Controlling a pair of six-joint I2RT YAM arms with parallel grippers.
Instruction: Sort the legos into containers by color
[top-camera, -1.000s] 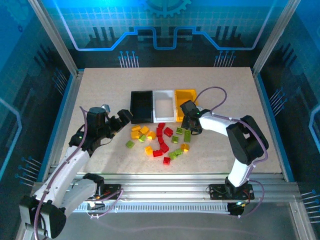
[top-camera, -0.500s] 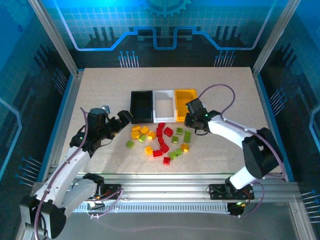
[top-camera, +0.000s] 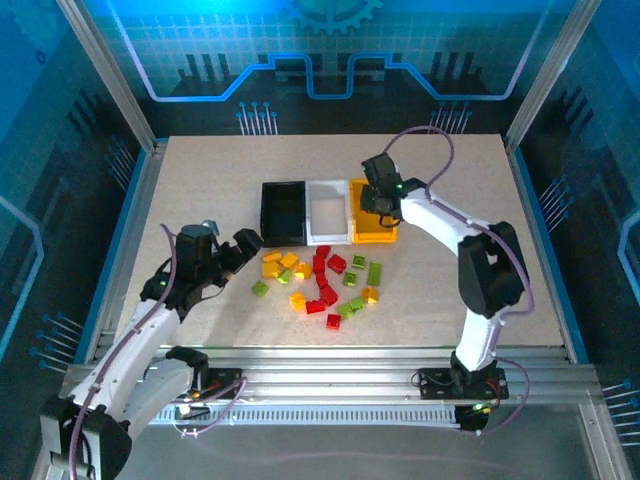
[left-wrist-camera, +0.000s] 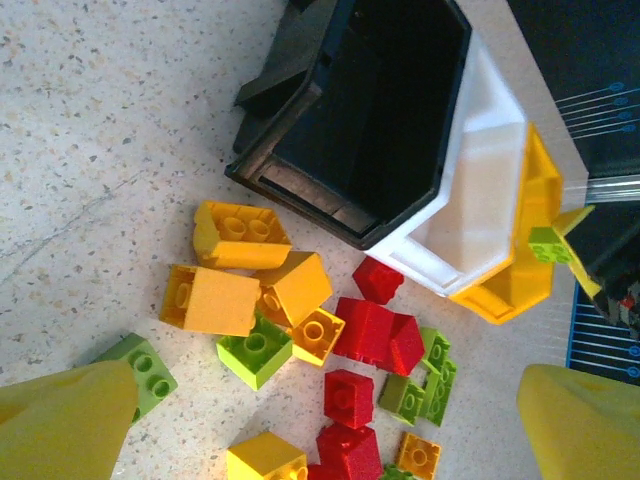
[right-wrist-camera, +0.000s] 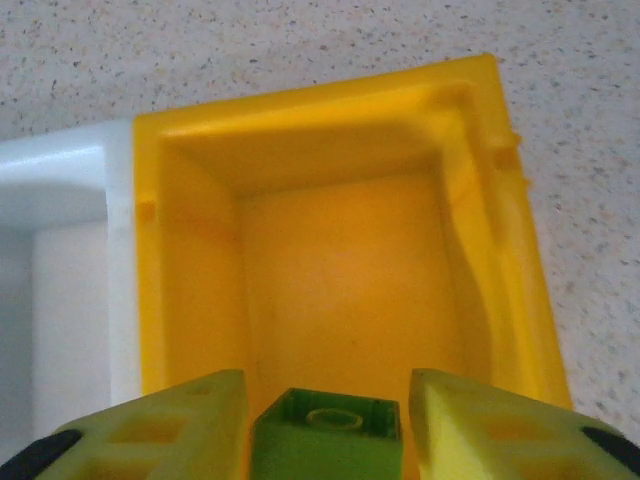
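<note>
Right gripper (top-camera: 378, 200): moved from the loose legos (top-camera: 320, 280) up over the yellow bin (right-wrist-camera: 150, 250), mid-table; we noted it clamped on a lime brick (right-wrist-camera: 325, 435). Left gripper (top-camera: 243, 243): fingers apart, beside those legos. We judged the release best made centred and low, clear of the bin's walls.

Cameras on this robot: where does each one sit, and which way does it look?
Top external: above and behind the arms, looking down on the table; both arms, left gripper and right gripper show.
Left wrist: on the left arm, looking down at the lego pile and black bin; its open yellow fingers show.
Right wrist: above the yellow bin, looking into it; its fingers pinch a green lego.
Shared: the yellow bin is in all three.
</note>
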